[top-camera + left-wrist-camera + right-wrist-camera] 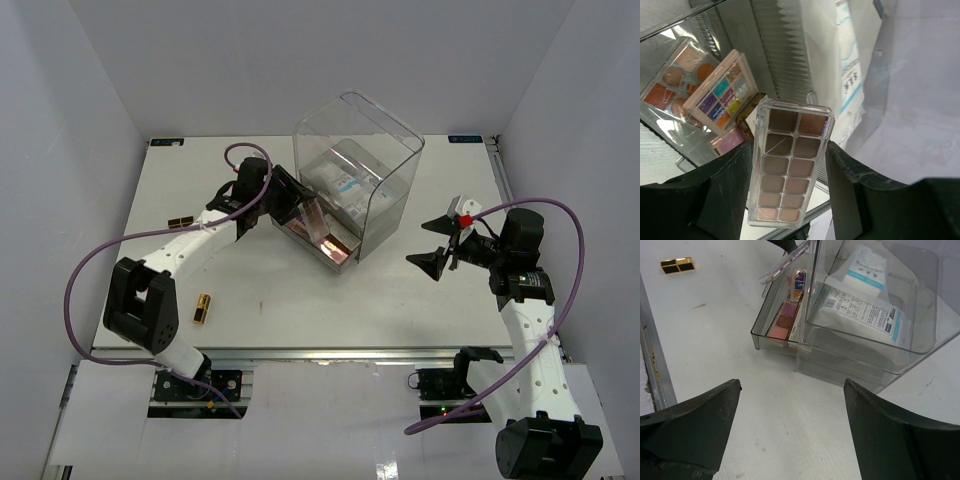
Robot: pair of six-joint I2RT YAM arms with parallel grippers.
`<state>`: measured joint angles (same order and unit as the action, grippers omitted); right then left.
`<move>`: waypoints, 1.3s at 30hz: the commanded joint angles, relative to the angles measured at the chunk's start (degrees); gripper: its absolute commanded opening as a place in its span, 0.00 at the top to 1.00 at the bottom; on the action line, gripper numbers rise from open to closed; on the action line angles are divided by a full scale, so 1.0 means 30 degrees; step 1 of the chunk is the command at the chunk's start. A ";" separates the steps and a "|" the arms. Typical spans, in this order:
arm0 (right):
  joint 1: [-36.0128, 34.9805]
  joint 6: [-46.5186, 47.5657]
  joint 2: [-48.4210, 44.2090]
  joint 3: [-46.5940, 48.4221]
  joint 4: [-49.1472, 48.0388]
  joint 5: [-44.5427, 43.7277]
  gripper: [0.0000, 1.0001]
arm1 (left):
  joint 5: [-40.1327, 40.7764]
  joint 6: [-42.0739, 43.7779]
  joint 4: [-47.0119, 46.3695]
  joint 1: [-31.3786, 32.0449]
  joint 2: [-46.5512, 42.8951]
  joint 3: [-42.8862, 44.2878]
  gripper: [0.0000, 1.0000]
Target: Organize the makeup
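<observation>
My left gripper (295,205) is shut on the long beige-brown palette (790,165) and holds it tilted over the pulled-out lower drawer (335,250) of the clear box. In that drawer lie the multicolour square palette (722,95), the pinkish square palette (675,80) and the pink compact (730,141). The white-and-blue sachets (860,310) lie in the upper drawer. The gold lipstick tube (202,308) lies on the table at the front left. My right gripper (428,243) is open and empty, to the right of the box.
The clear drawer box (360,170) stands mid-table, its lower drawer (765,325) open toward the left front. A small gold-and-black item (180,220) lies at the left, also in the right wrist view (677,265). White walls enclose the table.
</observation>
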<state>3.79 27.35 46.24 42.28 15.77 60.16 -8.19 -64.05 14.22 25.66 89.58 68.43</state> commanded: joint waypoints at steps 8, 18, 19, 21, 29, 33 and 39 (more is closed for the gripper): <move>0.0142 -0.0007 -0.0066 -0.0032 -0.0746 0.0366 0.10 | 0.1497 0.0427 0.0796 0.0586 0.0618 0.1117 0.68; 0.0171 -0.0007 -0.0091 -0.0032 -0.0746 0.0454 0.10 | 0.2203 0.1051 0.0504 0.0879 0.1173 0.1247 0.28; 0.0170 -0.0007 -0.0092 -0.0033 -0.0746 0.0454 0.10 | 0.2200 0.1081 0.0493 0.0881 0.1232 0.1275 0.27; 0.0148 -0.0007 -0.0120 -0.0061 -0.0746 0.0448 0.10 | 0.2134 0.1124 0.0296 0.0908 0.1358 0.1308 0.25; 0.0259 0.0070 -0.0045 -0.0077 -0.0717 0.0670 0.10 | 0.2246 0.1884 -0.0518 0.0967 0.0438 0.1106 0.19; 0.0259 0.0617 -0.0096 -0.0207 -0.0487 0.1475 0.10 | 0.3081 0.3332 -0.1113 0.0967 -0.1304 0.0888 0.15; 0.0294 0.2738 -0.0526 -0.0388 0.0587 0.2990 0.10 | 0.3445 0.7878 -0.1600 0.0959 -0.5284 -0.0603 0.06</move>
<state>4.17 30.64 46.01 41.88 16.17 64.24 0.01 -51.29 13.04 28.27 85.66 69.74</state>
